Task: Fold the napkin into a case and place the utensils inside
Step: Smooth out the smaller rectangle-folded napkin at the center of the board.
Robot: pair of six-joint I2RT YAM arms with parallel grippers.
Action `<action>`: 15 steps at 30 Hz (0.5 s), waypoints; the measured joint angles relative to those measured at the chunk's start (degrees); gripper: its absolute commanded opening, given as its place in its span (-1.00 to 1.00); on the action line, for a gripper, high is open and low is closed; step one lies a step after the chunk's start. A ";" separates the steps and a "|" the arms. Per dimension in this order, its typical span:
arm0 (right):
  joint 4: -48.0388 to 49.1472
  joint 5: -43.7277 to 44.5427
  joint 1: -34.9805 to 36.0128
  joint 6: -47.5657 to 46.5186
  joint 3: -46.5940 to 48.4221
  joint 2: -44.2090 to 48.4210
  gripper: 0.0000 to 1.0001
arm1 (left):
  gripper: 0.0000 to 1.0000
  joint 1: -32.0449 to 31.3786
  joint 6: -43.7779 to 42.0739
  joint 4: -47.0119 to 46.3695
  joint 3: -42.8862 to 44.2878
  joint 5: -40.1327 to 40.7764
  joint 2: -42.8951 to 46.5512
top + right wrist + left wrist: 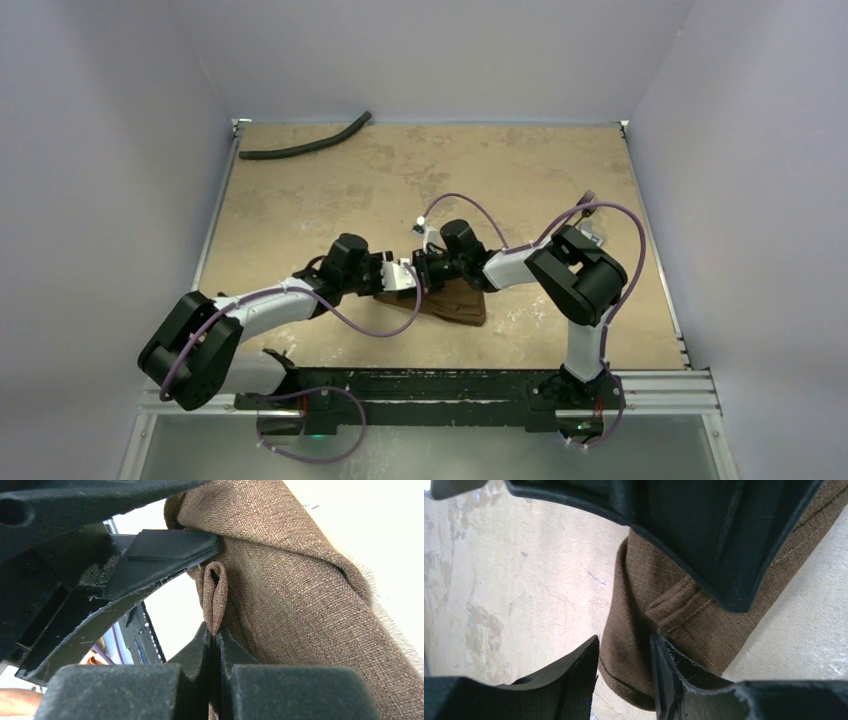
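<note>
The brown napkin [455, 305] lies bunched and partly folded on the table between the two arms. My right gripper [216, 630] is shut on a small raised pinch of the napkin [300, 595]. In the top view it sits at the cloth's left end [424, 268]. My left gripper [624, 647] faces it closely, and its jaws stand apart on either side of a rounded fold of the napkin [644, 600]. A gap shows between that fold and the left finger [569, 680]. The right finger [679, 675] lies against the cloth. The utensils are partly in view at the right of the table, behind the right arm.
A long black curved hose [305, 145] lies at the far left corner of the tan table [520, 180]. Grey walls close in on three sides. Purple cables [470, 200] loop over both arms, and a black rail [430, 385] runs along the near edge.
</note>
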State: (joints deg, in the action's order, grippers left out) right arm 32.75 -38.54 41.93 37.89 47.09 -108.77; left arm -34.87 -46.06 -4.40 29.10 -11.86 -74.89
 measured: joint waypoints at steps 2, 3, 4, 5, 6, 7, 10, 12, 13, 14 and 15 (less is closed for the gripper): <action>-0.87 0.00 0.00 -0.02 0.33 -0.13 -1.00 | -0.29 -0.09 0.00 -0.55 -0.76 0.17 -0.33; -1.40 0.00 0.00 -0.02 0.57 -0.24 -1.00 | -0.32 -0.09 0.00 -0.66 -1.01 0.20 -0.48; -1.86 0.00 0.00 -0.02 0.81 -0.37 -1.00 | -0.33 -0.13 -0.02 -0.76 -1.20 0.22 -0.61; -2.36 0.00 0.00 -0.02 1.01 -0.46 -1.00 | -0.34 -0.13 -0.04 -0.83 -1.36 0.26 -0.70; -2.75 0.00 0.00 -0.04 1.09 -0.48 -1.00 | -0.34 -0.13 -0.04 -0.98 -1.49 0.31 -0.76; -3.19 0.00 0.00 -0.04 1.20 -0.48 -1.00 | -0.33 -0.13 -0.04 -1.25 -1.64 0.37 -0.85; -4.02 0.00 0.00 -0.09 1.57 -0.48 -1.00 | -0.41 -0.13 -0.04 -2.23 -2.03 0.83 -1.07; -4.42 0.00 0.00 -0.20 1.84 -0.48 -1.00 | -0.73 -0.13 -0.02 -2.91 -2.21 1.36 -1.14; -4.66 0.02 0.00 -0.24 1.90 -0.48 -1.00 | -0.95 -0.13 0.07 -3.21 -2.23 1.57 -1.16; -4.87 0.02 0.00 -0.33 1.97 -0.48 -1.00 | -1.00 -0.13 0.28 -3.52 -2.23 1.73 -1.18; -5.27 0.00 0.00 -0.39 2.08 -0.48 -1.00 | -1.00 -0.13 0.35 -3.87 -2.23 1.81 -1.20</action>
State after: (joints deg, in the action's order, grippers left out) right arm 27.49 -38.54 41.93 37.50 49.17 -109.25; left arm -35.00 -45.71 -8.27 26.87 -10.04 -76.09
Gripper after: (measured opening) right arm 0.023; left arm 0.072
